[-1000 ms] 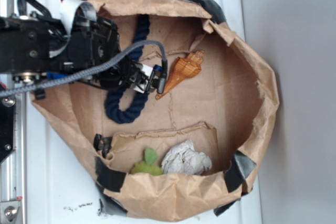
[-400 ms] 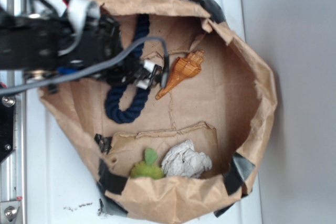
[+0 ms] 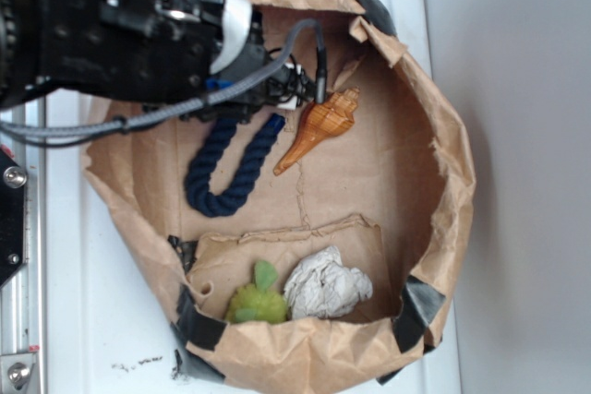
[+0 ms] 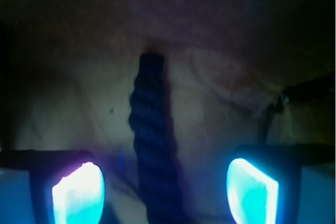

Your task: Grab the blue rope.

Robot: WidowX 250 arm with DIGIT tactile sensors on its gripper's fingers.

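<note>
- Inside the brown paper bag (image 3: pixel 434 126), at its left, the blue rope (image 3: pixel 226 168) lies in a U, both ends pointing up toward the arm.
- Through the wrist view, its strand (image 4: pixel 152 135) runs lengthwise between the spread fingers (image 4: pixel 79 192), untouched.
- Right of it lies an orange shell (image 3: pixel 323 126).

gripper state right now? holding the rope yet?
Gripper: open, holding nothing. In the wrist view the blue rope runs between the two spread fingers, touching neither.
</note>
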